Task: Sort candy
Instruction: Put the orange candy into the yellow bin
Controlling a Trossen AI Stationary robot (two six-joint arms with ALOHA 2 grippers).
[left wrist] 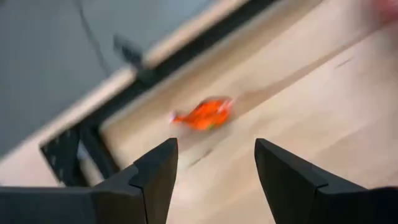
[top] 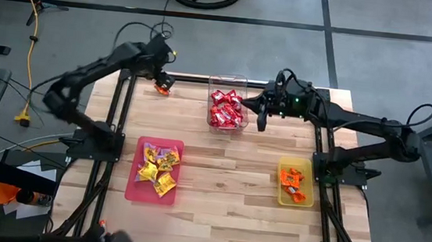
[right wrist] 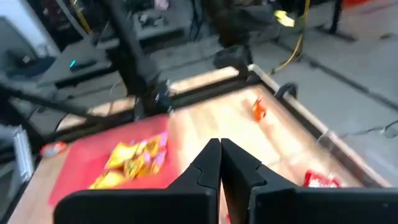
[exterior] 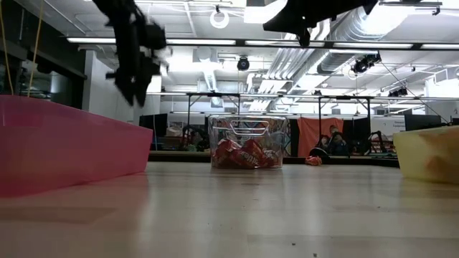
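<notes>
A lone orange candy packet lies on the table near its far left corner, and shows ahead of my open left gripper as the packet. That gripper is well above it, raised off the table. My right gripper is shut and empty, raised beside the right wall of the clear tub, which holds red candy. Yellow candy lies in the pink tray. Orange candy lies in the yellow tray.
The tub stands at the table's far middle. The pink tray sits near left and the yellow tray near right. Bare wood lies between the trays and along the near edge. Black frame rails run beside the table's left and right edges.
</notes>
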